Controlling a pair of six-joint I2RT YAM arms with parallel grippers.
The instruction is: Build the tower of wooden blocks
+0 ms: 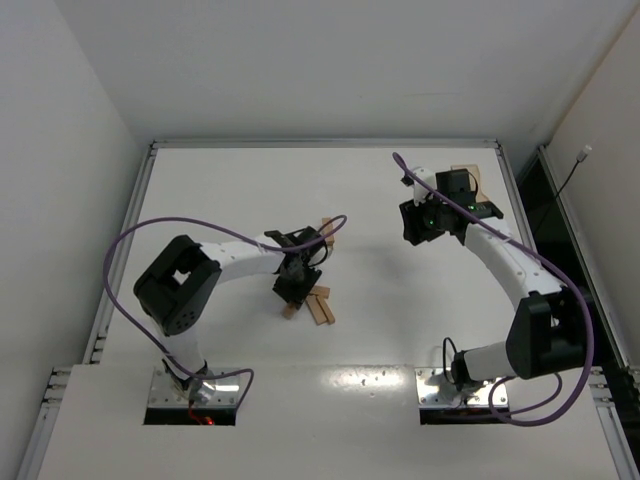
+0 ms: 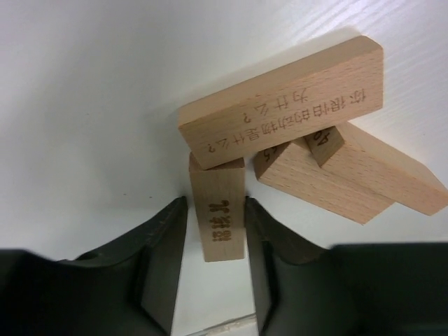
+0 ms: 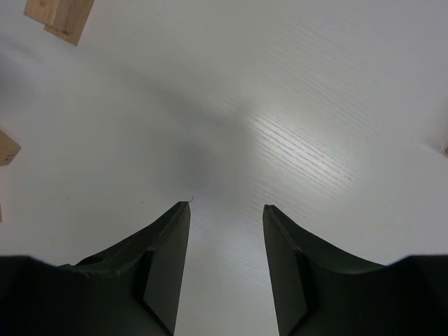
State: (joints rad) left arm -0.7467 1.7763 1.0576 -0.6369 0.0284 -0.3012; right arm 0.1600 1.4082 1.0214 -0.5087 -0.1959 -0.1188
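Several light tan wood blocks lie in a loose pile near the middle of the table, and at least two more blocks lie farther back. No tower shows. In the left wrist view an engraved plank rests tilted across two other planks. A narrow block pokes out from under it, and my left gripper is shut on it, its fingers against the block's two sides. My right gripper hovers open over bare table at the back right, holding nothing.
A translucent orange-tan tray sits at the back right, behind the right gripper. The right wrist view catches block ends at its top left and left edge. White walls enclose the table.
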